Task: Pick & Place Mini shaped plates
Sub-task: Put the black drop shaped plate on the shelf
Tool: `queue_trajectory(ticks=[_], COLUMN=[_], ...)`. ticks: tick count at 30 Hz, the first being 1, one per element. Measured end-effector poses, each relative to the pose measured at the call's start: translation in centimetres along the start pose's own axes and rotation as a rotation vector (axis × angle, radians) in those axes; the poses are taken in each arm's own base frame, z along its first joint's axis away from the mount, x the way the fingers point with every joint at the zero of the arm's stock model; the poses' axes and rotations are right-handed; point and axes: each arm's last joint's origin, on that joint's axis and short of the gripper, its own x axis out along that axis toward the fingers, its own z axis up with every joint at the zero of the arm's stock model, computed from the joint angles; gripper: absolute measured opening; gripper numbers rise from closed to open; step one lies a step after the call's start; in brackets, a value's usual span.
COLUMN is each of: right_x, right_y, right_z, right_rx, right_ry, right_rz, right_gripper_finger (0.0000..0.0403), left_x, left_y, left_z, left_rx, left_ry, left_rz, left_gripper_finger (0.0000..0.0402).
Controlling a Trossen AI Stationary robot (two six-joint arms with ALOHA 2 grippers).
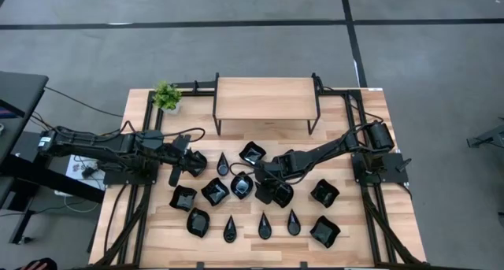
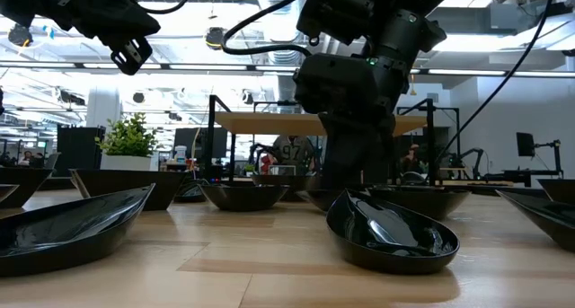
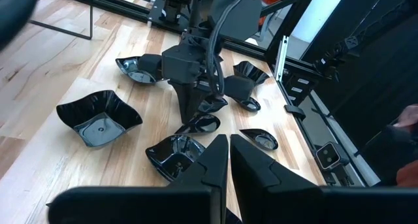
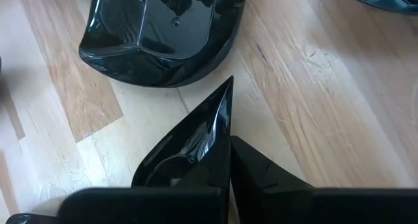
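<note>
Down at the middle of the tabletop, a teardrop-shaped plate lies right at the right gripper, its pointed tip reaching forward past the dark fingers; the plate's glossy rim sits against the inner side of one finger, so the fingers appear to pinch its edge, with no gap showing between them. Just beyond the tip rests a squarish plate with a wavy rim, apart from the teardrop. Around this spot the other mini shaped plates spread across the front half of the tabletop: a row of teardrops and squarish ones near the front edge, more squarish ones to either side. The left gripper hovers above the tabletop to the left, over a dark plate, its fingers pressed together with only a thin seam between them. Behind the plates stands a small wooden shelf on a black frame, and a green potted plant sits at the far left corner.
</note>
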Motion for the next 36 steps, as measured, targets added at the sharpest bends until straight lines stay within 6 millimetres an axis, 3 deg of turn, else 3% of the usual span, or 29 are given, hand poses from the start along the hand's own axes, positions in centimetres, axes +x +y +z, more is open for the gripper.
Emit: queue_trajectory(ticks=[20,23,32,36], right_x=[-1.6,-1.6,-1.5,-1.5], right_y=[-0.7,-0.6,-0.2,-0.1], right_z=[0.9,0.9,0.6,0.5], right_rx=[0.023,0.007,-0.019,-0.024], right_ry=[-0.012,-0.015,-0.012,-0.022], right_rz=[0.009,0.023,0.031,0.016], right_gripper_finger=[0.0005,0.003,0.0154,0.0185], left_x=[0.0,0.0,0.0,0.0], left_y=[0.0,0.0,0.0,0.0], left_z=[0.0,0.0,0.0,0.0], left_rx=[0.0,0.0,0.0,0.0], left_ry=[0.0,0.0,0.0,0.0], left_rz=[0.0,0.0,0.0,0.0], left_gripper_finger=[0.0019,0.0019,0.0019,0.0019])
